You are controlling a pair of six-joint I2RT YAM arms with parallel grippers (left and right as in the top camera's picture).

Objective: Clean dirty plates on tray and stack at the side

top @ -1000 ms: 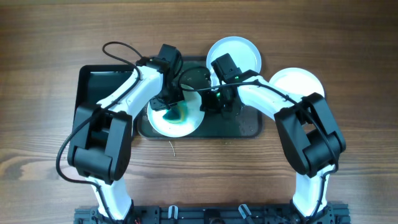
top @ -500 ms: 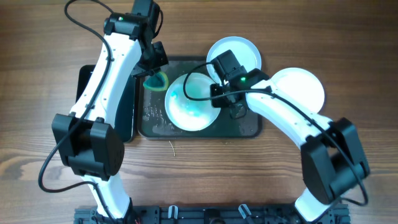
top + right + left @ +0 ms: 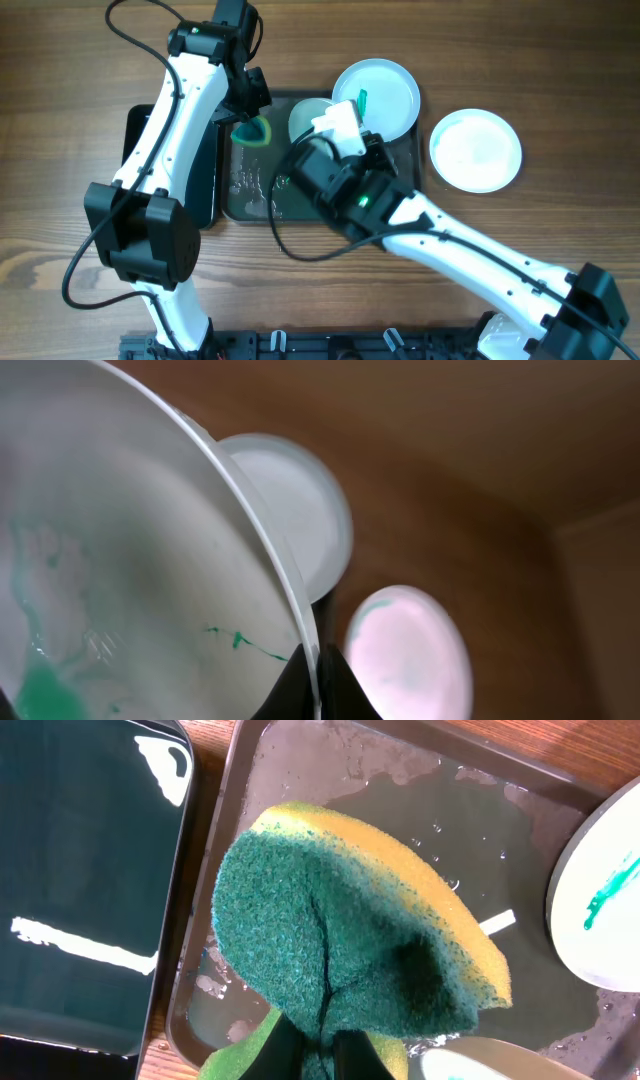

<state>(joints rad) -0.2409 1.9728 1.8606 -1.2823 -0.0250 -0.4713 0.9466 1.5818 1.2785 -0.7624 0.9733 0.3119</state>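
My left gripper (image 3: 312, 1058) is shut on the green-yellow sponge (image 3: 350, 935) and holds it above the far left corner of the wet dark tray (image 3: 242, 192); the sponge also shows in the overhead view (image 3: 252, 131). My right gripper (image 3: 316, 680) is shut on the rim of a white plate (image 3: 130, 580) with teal smears and holds it tilted, raised above the tray; only its edge (image 3: 306, 118) shows overhead. A second white plate (image 3: 385, 90) with a teal streak rests at the tray's far edge. A pale blue plate (image 3: 476, 150) lies on the table to the right.
A glossy black tray (image 3: 140, 150) lies left of the dark tray. Water pools on the dark tray's floor (image 3: 400, 800). My raised right arm (image 3: 420, 225) hides the tray's middle and right part in the overhead view.
My left gripper took the sponge off the plate to the tray's far left corner. My right arm tilted the plate and lifted it up from the tray, toward the camera.
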